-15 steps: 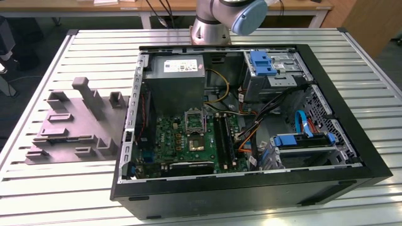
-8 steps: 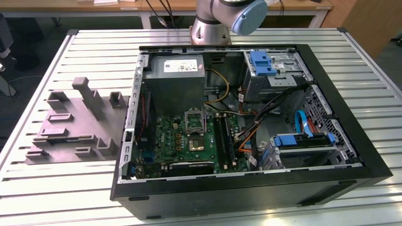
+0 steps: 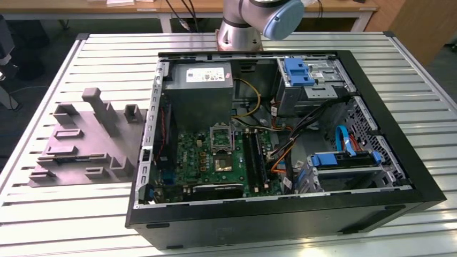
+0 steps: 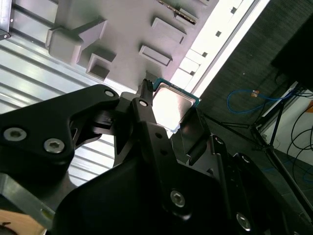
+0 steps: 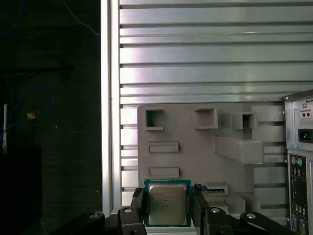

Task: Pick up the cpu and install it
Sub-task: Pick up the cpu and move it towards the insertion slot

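Observation:
The cpu (image 5: 167, 204) is a small square chip with a silvery top and a thin rim. It sits between the two black fingers (image 5: 138, 199) of my gripper (image 5: 167, 197), which is shut on its opposite edges. In the second wrist view the cpu (image 4: 172, 104) glares bright between the fingertips of the gripper (image 4: 171, 100). I hold it high above the grey fixture tray (image 5: 195, 156), near the tray's edge. In the exterior view the open computer case (image 3: 279, 134) shows the green motherboard (image 3: 203, 158) with its empty metal-framed socket (image 3: 220, 138).
The grey fixture tray (image 3: 85, 139) with raised blocks and pockets lies on the slatted metal table (image 3: 107, 53) at the exterior view's left of the case. Inside the case are a power supply (image 3: 203, 93), cables, blue drive brackets (image 3: 298, 72) and a brownish fixed chip (image 3: 223, 165). The arm's base (image 3: 246, 24) stands behind the case.

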You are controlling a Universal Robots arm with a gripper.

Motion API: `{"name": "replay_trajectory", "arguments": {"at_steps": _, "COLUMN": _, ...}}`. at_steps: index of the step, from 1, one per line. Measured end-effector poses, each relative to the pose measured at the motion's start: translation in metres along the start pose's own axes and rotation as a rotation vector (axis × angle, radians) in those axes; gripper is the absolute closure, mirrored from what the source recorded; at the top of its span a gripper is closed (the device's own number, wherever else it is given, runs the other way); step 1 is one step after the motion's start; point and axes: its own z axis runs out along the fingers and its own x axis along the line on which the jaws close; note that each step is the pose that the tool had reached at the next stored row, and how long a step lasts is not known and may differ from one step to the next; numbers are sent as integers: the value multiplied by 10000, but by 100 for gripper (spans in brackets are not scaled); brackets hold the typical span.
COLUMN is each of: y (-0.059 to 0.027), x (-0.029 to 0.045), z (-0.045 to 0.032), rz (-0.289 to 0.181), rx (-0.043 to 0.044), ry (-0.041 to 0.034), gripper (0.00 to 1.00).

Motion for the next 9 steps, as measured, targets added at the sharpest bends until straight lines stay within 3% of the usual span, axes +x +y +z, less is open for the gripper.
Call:
{"name": "replay_trajectory", "arguments": {"at_steps": 8, "y": 1, "x": -19, "z": 0, "rz": 1, "rx": 0, "ry": 0, "gripper": 53}}
{"name": "replay_trajectory", "arguments": {"at_steps": 9, "y": 2, "x": -52, "z": 1, "rz": 0, "rx": 0, "ry": 0, "gripper": 53}}
